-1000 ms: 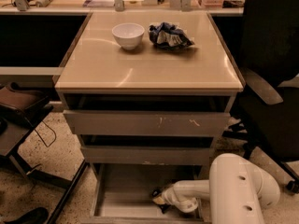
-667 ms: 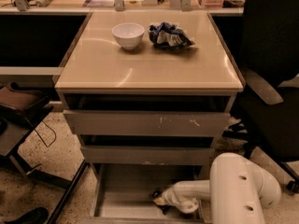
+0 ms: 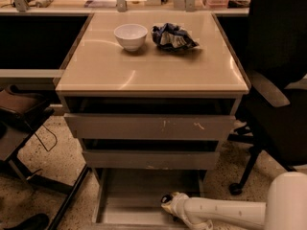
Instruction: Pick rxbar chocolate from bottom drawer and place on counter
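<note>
Below the desk point(image 3: 144, 73), in the open bottom drawer point(image 3: 136, 191), is the end effector point(image 3: 168, 202); whether it holds the rxbar chocolate, I cannot tell. On the desk, white bowl point(image 3: 130, 35) beside crumpled bag point(image 3: 172, 36); black chair point(image 3: 280, 66) to its right

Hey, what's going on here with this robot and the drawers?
The robot's arm reaches in low from the right, with its claw inside the open bottom drawer. The bar is not visible, and nothing has been placed on the counter yet. The counter holds a white bowl and a crumpled bag.
</note>
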Robot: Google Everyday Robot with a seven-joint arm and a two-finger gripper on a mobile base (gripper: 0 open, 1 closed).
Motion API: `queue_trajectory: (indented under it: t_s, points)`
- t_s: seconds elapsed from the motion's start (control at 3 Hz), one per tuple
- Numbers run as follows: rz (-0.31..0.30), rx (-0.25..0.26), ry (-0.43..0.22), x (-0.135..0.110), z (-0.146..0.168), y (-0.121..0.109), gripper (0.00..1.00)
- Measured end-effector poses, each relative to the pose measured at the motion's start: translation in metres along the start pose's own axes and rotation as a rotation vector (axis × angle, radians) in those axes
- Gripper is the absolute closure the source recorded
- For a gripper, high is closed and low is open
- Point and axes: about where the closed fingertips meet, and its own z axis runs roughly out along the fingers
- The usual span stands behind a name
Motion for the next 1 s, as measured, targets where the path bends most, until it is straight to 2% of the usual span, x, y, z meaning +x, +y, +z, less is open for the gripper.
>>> queue_trajectory:
  t_s: [0.33,0.67,1.0]
  points:
    - [-0.073,0.027,0.017,-0.035,-0.054,-0.027,1.0]
    - [-0.072,0.025,0.018,-0.034,-0.053,-0.026,1.0]
    - [-0.076,0.016,-0.015,-0.045,-0.081,-0.018,1.0]
